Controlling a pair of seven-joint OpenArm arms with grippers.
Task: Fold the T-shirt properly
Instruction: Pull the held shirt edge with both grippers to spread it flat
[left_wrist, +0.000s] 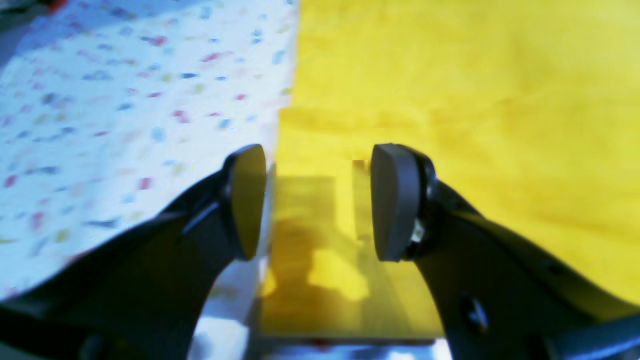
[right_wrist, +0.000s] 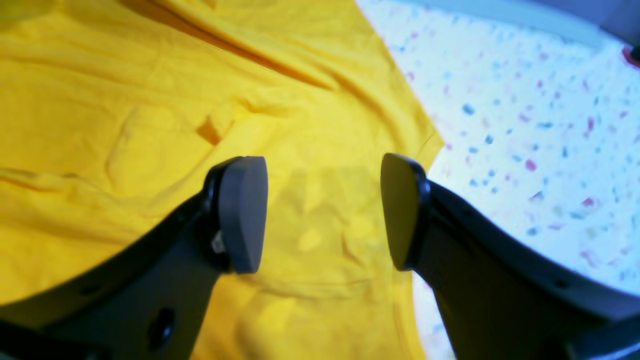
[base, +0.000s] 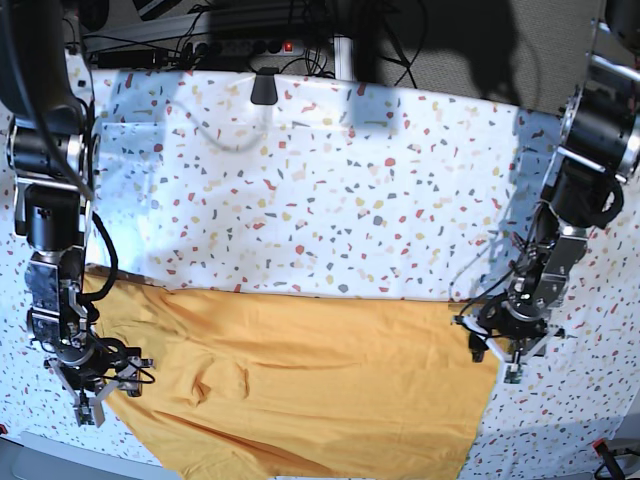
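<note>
The orange-yellow T-shirt (base: 300, 380) lies spread across the near part of the table, wrinkled at its left side. In the left wrist view the shirt (left_wrist: 475, 100) fills the right half and its straight edge runs down between the fingers. My left gripper (left_wrist: 318, 202) is open and empty, straddling that edge; in the base view it (base: 505, 345) hovers at the shirt's right edge. My right gripper (right_wrist: 324, 217) is open and empty over wrinkled cloth (right_wrist: 150, 125) near a shirt corner; in the base view it (base: 98, 385) sits at the shirt's left edge.
The white speckled tablecloth (base: 330, 190) covers the table behind and beside the shirt. Cables, a power strip and a dark clip (base: 263, 88) lie along the far edge. The table's near edge runs just below the shirt.
</note>
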